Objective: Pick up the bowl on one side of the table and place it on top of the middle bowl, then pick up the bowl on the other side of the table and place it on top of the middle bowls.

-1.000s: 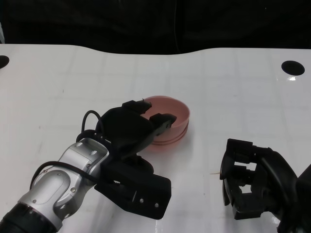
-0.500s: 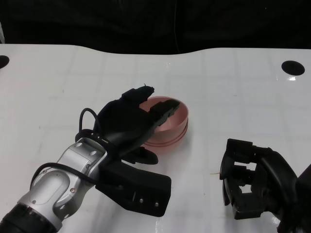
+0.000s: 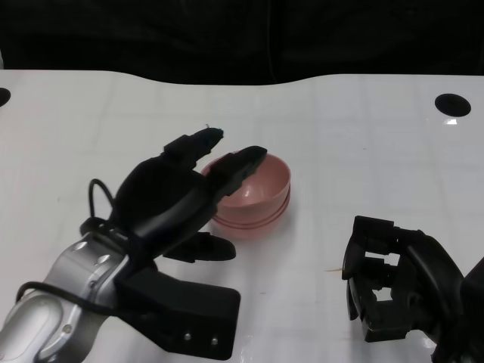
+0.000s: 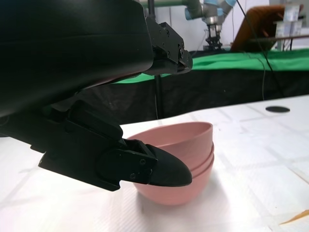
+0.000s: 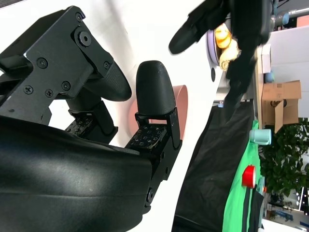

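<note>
Upright stack of nested pink bowls (image 3: 253, 198) mid-table.

1. A robotics lab: a second robot arm (image 4: 212, 12) stands behind a green-draped table (image 4: 251, 60).
2. Black curtains (image 3: 242, 34) back the white table (image 3: 363, 136).
3. Cardboard boxes (image 5: 279, 101) and a potted plant (image 5: 285, 154) sit nearby (storage clutter).

a white table (image 3: 363, 144) carries a stack of pink bowls (image 3: 253, 198) near its middle.
</note>
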You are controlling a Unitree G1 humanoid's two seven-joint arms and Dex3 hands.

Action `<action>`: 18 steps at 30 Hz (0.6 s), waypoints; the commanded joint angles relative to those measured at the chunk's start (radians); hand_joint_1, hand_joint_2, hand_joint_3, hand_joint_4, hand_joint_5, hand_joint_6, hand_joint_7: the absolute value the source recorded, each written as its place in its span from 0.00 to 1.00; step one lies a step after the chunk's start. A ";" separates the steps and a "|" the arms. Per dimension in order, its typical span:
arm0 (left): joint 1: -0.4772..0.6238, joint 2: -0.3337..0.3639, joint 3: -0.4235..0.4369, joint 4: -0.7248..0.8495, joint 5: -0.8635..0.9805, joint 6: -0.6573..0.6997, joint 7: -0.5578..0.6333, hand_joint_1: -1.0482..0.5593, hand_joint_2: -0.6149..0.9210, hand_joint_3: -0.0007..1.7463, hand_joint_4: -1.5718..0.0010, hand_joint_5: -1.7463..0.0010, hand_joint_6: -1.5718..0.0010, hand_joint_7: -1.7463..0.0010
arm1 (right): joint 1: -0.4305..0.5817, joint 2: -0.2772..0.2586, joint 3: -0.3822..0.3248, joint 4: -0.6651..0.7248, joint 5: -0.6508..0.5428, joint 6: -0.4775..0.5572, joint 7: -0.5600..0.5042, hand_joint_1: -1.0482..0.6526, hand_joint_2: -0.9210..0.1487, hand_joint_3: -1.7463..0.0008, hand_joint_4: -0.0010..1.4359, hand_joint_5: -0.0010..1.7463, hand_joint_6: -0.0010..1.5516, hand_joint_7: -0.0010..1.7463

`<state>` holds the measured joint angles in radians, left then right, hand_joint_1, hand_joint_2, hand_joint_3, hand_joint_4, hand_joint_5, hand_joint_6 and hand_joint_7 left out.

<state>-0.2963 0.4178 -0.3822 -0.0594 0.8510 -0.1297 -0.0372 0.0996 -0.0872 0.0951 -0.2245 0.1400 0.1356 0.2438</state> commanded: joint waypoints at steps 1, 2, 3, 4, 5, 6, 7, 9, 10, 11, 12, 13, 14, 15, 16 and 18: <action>0.060 0.033 0.057 -0.044 -0.044 -0.052 0.041 0.19 1.00 0.12 0.90 0.94 0.85 0.98 | 0.004 -0.003 -0.002 -0.009 -0.007 -0.008 -0.005 0.57 0.62 0.07 0.65 1.00 0.55 0.89; 0.105 0.049 0.096 -0.071 -0.083 -0.092 0.068 0.24 1.00 0.09 0.84 0.88 0.81 0.96 | 0.004 -0.003 0.002 -0.005 -0.011 -0.016 -0.005 0.58 0.61 0.07 0.65 1.00 0.55 0.89; 0.136 0.059 0.125 -0.090 -0.111 -0.122 0.086 0.26 1.00 0.08 0.82 0.86 0.79 0.96 | 0.004 -0.004 0.005 -0.003 -0.013 -0.021 -0.005 0.58 0.61 0.07 0.65 1.00 0.55 0.89; 0.154 0.063 0.143 -0.100 -0.127 -0.142 0.095 0.27 1.00 0.07 0.81 0.84 0.78 0.96 | 0.004 -0.004 0.006 -0.001 -0.015 -0.025 -0.005 0.58 0.61 0.07 0.65 1.00 0.55 0.89; 0.159 0.062 0.150 -0.101 -0.130 -0.151 0.094 0.28 1.00 0.07 0.80 0.83 0.77 0.96 | 0.004 -0.004 0.007 -0.001 -0.016 -0.026 -0.005 0.58 0.61 0.07 0.65 1.00 0.55 0.89; 0.162 0.060 0.154 -0.100 -0.131 -0.159 0.092 0.28 1.00 0.07 0.80 0.83 0.77 0.96 | 0.004 -0.003 0.007 -0.001 -0.017 -0.027 -0.005 0.58 0.61 0.07 0.65 1.00 0.55 0.88; 0.163 0.058 0.159 -0.099 -0.131 -0.164 0.091 0.28 1.00 0.07 0.80 0.82 0.77 0.96 | 0.004 -0.002 0.006 0.000 -0.018 -0.027 -0.004 0.58 0.61 0.07 0.65 1.00 0.55 0.88; 0.166 0.054 0.166 -0.099 -0.129 -0.172 0.087 0.28 1.00 0.06 0.80 0.82 0.77 0.96 | 0.004 -0.002 0.006 0.000 -0.018 -0.028 -0.004 0.58 0.61 0.07 0.65 1.00 0.55 0.88; 0.166 0.052 0.168 -0.098 -0.128 -0.174 0.085 0.28 1.00 0.06 0.80 0.81 0.76 0.96 | 0.004 -0.002 0.006 0.000 -0.018 -0.028 -0.004 0.58 0.61 0.07 0.65 1.00 0.55 0.88; 0.167 0.050 0.170 -0.098 -0.127 -0.177 0.084 0.28 1.00 0.06 0.80 0.81 0.76 0.96 | 0.004 -0.002 0.006 0.000 -0.018 -0.028 -0.004 0.58 0.61 0.07 0.65 1.00 0.55 0.88; 0.167 0.049 0.171 -0.097 -0.127 -0.178 0.083 0.28 1.00 0.06 0.81 0.81 0.76 0.96 | 0.004 -0.002 0.006 0.000 -0.018 -0.028 -0.004 0.58 0.61 0.07 0.65 1.00 0.55 0.88; 0.167 0.048 0.172 -0.097 -0.126 -0.179 0.083 0.28 1.00 0.06 0.81 0.81 0.76 0.96 | 0.004 -0.002 0.006 0.000 -0.018 -0.028 -0.004 0.58 0.61 0.07 0.65 1.00 0.55 0.88; 0.167 0.047 0.173 -0.096 -0.126 -0.180 0.082 0.28 1.00 0.06 0.81 0.80 0.76 0.96 | 0.004 -0.002 0.006 0.000 -0.018 -0.028 -0.004 0.58 0.61 0.07 0.65 1.00 0.55 0.88; 0.167 0.046 0.174 -0.096 -0.125 -0.181 0.082 0.28 1.00 0.06 0.81 0.80 0.76 0.96 | 0.004 -0.002 0.006 0.000 -0.018 -0.028 -0.004 0.58 0.61 0.07 0.65 1.00 0.55 0.88; 0.167 0.046 0.175 -0.096 -0.125 -0.182 0.081 0.28 1.00 0.06 0.81 0.80 0.76 0.96 | 0.004 -0.002 0.006 0.000 -0.018 -0.028 -0.004 0.58 0.61 0.07 0.65 1.00 0.55 0.88; 0.167 0.045 0.176 -0.095 -0.124 -0.184 0.081 0.28 1.00 0.06 0.82 0.79 0.76 0.96 | 0.004 -0.002 0.006 0.000 -0.018 -0.028 -0.004 0.58 0.61 0.07 0.65 1.00 0.55 0.88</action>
<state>-0.1362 0.4564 -0.2221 -0.1505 0.7317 -0.3112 0.0391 0.1006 -0.0860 0.1101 -0.2234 0.1224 0.1219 0.2422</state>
